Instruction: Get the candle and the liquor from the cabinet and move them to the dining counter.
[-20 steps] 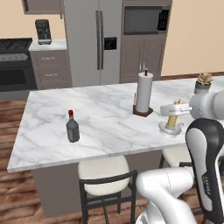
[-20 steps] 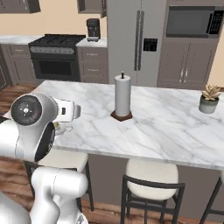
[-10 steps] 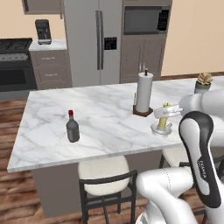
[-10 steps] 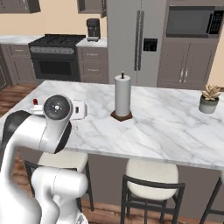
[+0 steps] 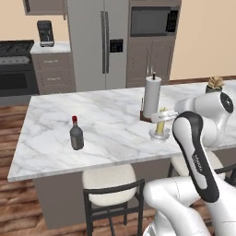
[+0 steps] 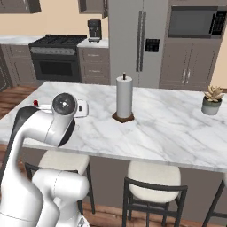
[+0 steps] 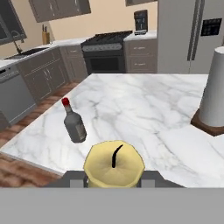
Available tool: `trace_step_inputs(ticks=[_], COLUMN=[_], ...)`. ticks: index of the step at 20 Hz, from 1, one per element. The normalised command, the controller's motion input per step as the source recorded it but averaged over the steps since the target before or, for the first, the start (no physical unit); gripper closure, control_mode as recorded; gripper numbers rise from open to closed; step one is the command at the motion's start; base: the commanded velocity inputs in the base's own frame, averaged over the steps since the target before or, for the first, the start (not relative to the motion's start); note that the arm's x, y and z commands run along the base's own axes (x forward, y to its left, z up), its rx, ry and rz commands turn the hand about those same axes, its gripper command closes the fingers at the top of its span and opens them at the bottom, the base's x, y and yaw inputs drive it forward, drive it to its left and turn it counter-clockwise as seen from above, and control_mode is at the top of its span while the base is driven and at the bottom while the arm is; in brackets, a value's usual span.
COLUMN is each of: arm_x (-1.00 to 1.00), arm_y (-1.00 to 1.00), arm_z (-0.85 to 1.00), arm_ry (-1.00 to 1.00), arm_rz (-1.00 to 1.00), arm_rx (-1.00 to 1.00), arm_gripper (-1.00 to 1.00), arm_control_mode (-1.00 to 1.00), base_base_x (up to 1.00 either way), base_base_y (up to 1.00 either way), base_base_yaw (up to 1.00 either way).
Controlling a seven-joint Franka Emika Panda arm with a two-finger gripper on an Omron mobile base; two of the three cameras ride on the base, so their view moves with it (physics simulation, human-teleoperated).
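Candle (image 5: 160, 126) in claw (image 5: 162, 120) over the marble dining table (image 5: 110, 120), its long axis upright, the pale-yellow stick standing in a small clear dish holder that sits at or just above the stone; whether the dish already touches the top cannot be told from the left base view. The claw is clenched on the candle from the side: in the hand view the wick end (image 7: 114, 165) sits squarely between the two dark fingertips, so the thing lies dead centre of the grip, not off to either side. The white paper towel roll (image 5: 151, 97) on its brown stand rises just behind and beside the candle, near enough that a sideways retreat toward it looks risky. The liquor (image 5: 76, 135), a squat grey bottle with a red cap, stands upright on the same table, well apart from the candle toward the far end as the left base view shows it, and ahead and left of the claw in the hand view (image 7: 73, 122). With the bottle delivered and the candle over the stone, the task appears close to its end. The coming move seems to run sideways: a further carry to the left across the table with the candle still held, a release, then a withdrawal away from the roll
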Motion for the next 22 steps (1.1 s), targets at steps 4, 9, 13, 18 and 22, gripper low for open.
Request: trace_step_inputs(ticks=[4,9,13,18,22], arm_x=[0.34,0.41,0.44,0.42,0.37], arm_y=[0.20,0.17,0.11,0.03,0.00], arm_z=[-0.24,-0.22,-0.20,-0.22,-0.27], arm_ry=[0.00,0.00,0.00,0.00,0.00], arm_rz=[0.00,0.00,-0.02,-0.01,0.00], arm_rx=[-0.06,-0.06,-0.07,-0.03,-0.01], arm_gripper=[1.00,1.00,1.00,1.00,1.00], arm_control_mode=[-1.00,-1.00,-1.00,-1.00,-1.00], base_base_x=[0.00,0.00,0.00,0.00,0.00], base_base_y=[0.00,0.00,0.00,0.00,0.00], base_base_yaw=[0.00,0.00,0.00,0.00,0.00])
